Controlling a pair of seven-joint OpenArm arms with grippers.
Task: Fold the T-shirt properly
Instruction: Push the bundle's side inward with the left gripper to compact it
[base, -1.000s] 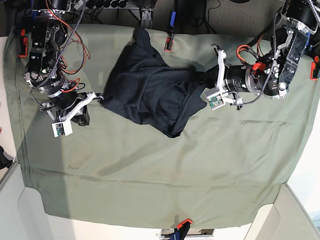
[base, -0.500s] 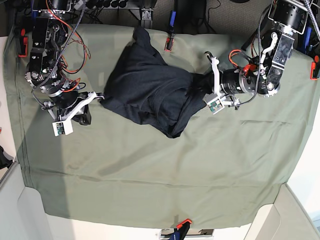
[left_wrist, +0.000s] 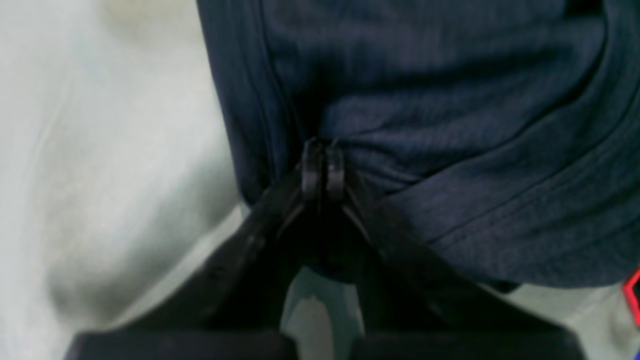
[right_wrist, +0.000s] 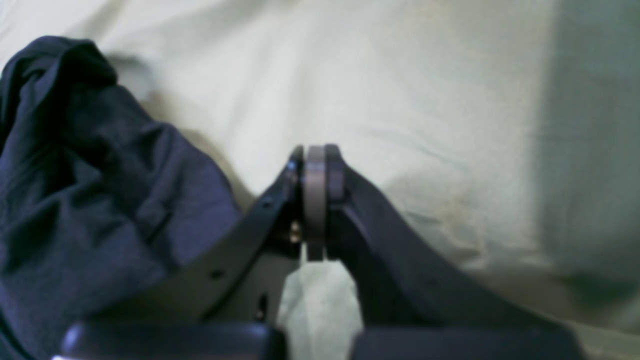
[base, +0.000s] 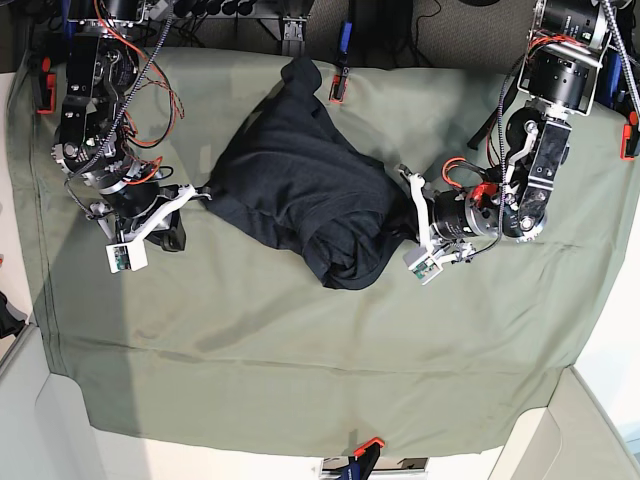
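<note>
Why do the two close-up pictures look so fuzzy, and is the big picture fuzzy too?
Left wrist view: the T-shirt sits too close, so it blurs. Right wrist view: soft too, with the table cloth washed pale. Base view: sharp, with shadow along its left edge.

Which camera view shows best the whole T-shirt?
The base view: the T-shirt lies there complete, bunched on the green cloth between both arms. The left wrist view shows only a close hem fold pinched in the left gripper. The right wrist view shows one crumpled edge beside the shut right gripper.

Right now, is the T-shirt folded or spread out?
Neither: the T-shirt lies bunched and creased in a heap on the green cloth.
</note>
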